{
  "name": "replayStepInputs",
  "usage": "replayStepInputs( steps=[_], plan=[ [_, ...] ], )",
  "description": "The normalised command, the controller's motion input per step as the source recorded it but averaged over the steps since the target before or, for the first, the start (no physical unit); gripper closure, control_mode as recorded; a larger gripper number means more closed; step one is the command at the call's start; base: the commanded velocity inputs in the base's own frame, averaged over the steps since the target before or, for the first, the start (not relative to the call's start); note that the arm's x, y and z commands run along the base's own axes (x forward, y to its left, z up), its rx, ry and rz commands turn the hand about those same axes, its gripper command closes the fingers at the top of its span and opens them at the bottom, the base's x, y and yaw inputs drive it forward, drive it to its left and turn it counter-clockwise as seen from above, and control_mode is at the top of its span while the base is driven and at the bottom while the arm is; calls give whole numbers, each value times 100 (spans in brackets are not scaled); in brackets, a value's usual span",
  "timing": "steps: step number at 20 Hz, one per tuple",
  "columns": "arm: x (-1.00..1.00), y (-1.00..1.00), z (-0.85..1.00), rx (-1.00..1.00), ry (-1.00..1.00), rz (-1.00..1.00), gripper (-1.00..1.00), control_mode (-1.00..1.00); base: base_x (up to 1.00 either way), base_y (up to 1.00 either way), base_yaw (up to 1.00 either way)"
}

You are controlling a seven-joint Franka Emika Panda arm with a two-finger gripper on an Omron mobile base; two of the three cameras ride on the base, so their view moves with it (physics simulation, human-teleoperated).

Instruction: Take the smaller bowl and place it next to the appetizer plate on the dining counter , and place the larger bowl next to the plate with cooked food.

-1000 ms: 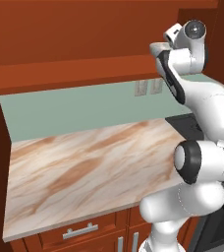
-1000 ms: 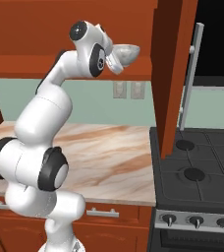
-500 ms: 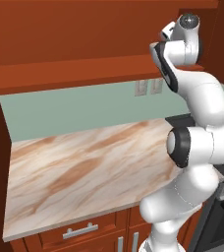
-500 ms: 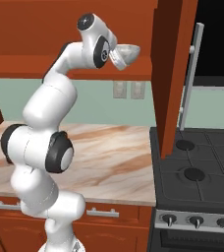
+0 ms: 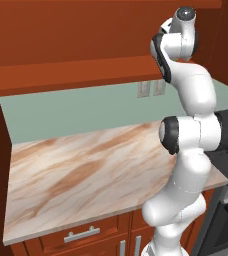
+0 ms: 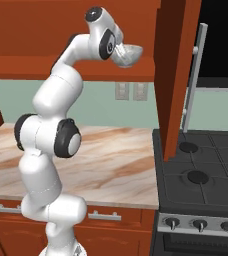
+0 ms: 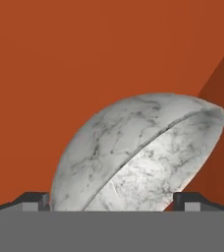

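Pincer (image 6: 122, 54): raised high at the end of the arm, level with the red-brown upper cabinets (image 6: 46, 30), jaws spread to their widest around a marbled bowl (image 6: 127, 54). In the hand view one dark fingertip (image 7: 34, 201) sits at the bowl's left flank and the other at its right, both just beside the stone wall; the bowl (image 7: 138, 152) lies between them and still rests on the cabinet shelf.

Bowl: round, deep, grey-white marble look. In the right base view it sits nearly upright, mouth upward, projecting from the hand toward the open cabinet door (image 6: 173, 75). In the hand view it appears tipped, its rim running as a diagonal from lower left to upper right, its mouth facing lower right and its rounded outside upper left. Round in plan, so no long axis. Which of the two bowls it is cannot be told.

Below: beige brown-veined counter (image 5: 76, 175) over drawers with metal handles (image 5: 82, 234). Pale green backsplash (image 5: 76, 112) bearing twin wall outlets (image 6: 131, 91). Black gas stove (image 6: 201, 175) to the right, knobs (image 6: 200, 225) along its front.
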Motion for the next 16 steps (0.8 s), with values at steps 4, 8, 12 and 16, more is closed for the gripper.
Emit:
replayStepInputs(
  steps=[4,8,12,16],
  plan=[
    [30,-8,0,0,0,0,-100,-100,0,0,0],
    [21,-6,-22,0,0,0,-100,-100,0,0,0],
    [15,-1,-46,0,0,0,100,-100,0,0,0],
    [14,0,-54,0,0,0,100,-100,0,0,0]
  ],
)
